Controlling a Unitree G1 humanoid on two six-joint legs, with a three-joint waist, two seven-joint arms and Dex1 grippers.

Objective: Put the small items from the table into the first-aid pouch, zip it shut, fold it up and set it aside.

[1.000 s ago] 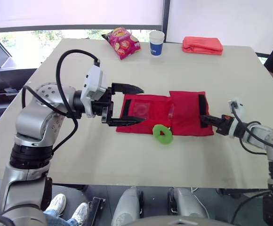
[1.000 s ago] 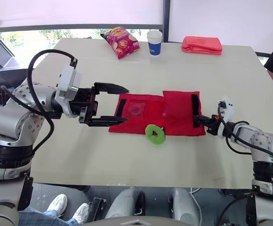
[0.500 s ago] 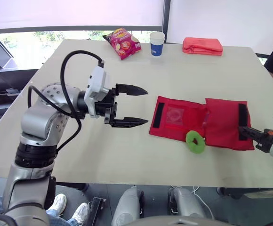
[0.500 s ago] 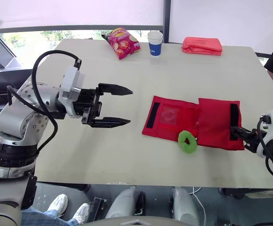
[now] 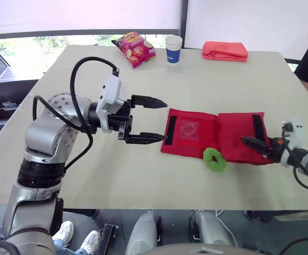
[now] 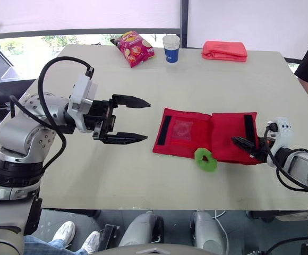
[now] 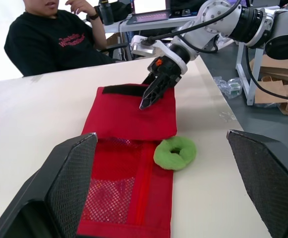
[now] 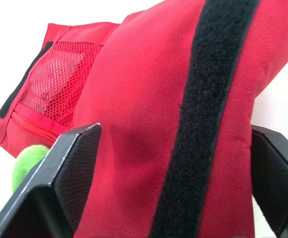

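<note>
Left gripper (image 5: 162, 121) hangs over the table (image 5: 143, 175) with its fingers spread wide, tips just beside the left end of the first-aid pouch (image 5: 199, 142). Right gripper (image 5: 245, 141) is at the pouch's other end, fingers apart too, with the red fabric sitting between them in the right wrist view.

The pouch is bright red and lies unfolded toward the table's near right corner. Its long axis runs left to right, roughly parallel to the near edge. There's a black velcro strip (image 5: 170, 129) across each end, and the mesh pocket (image 5: 188, 129) is in the left half. A small green ring (image 5: 218, 164) touches the pouch's near edge.
</note>
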